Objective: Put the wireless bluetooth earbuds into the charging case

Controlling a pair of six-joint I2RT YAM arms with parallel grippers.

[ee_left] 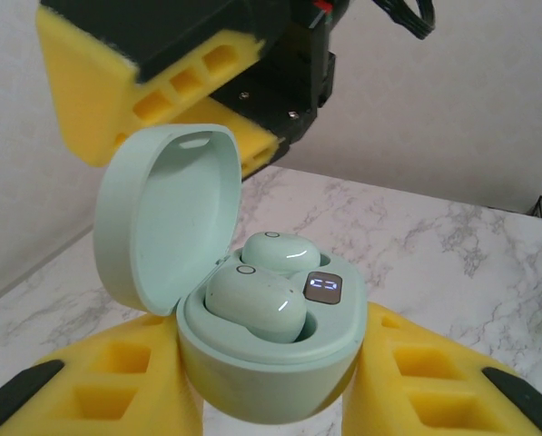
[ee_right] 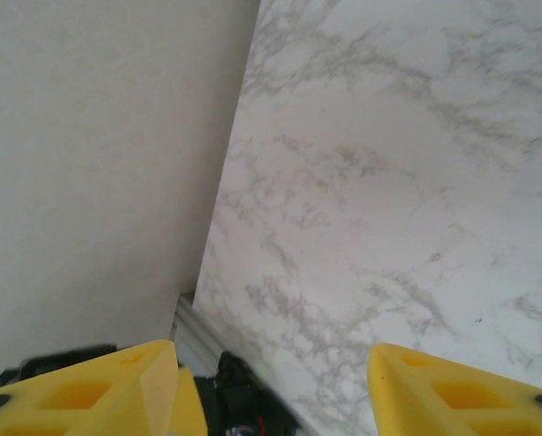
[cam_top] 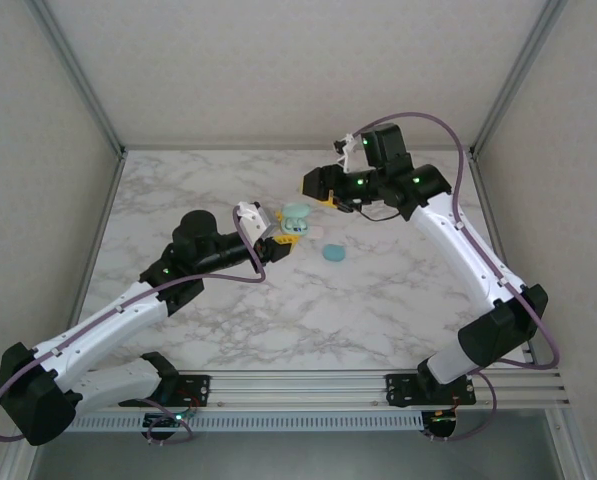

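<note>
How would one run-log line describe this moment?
left gripper: shut on mint case | lid: open | earbuds: both seated | right gripper: open, empty

overhead, two close wrist views; shared case (ee_left: pixel 269 359)

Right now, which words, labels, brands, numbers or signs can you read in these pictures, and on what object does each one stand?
No word, brand name or number can be read anywhere.
Small dark display on the mint charging case: one lit pale-blue sign, like two brackets that face each other; it does not read as a letter or a digit.
</note>
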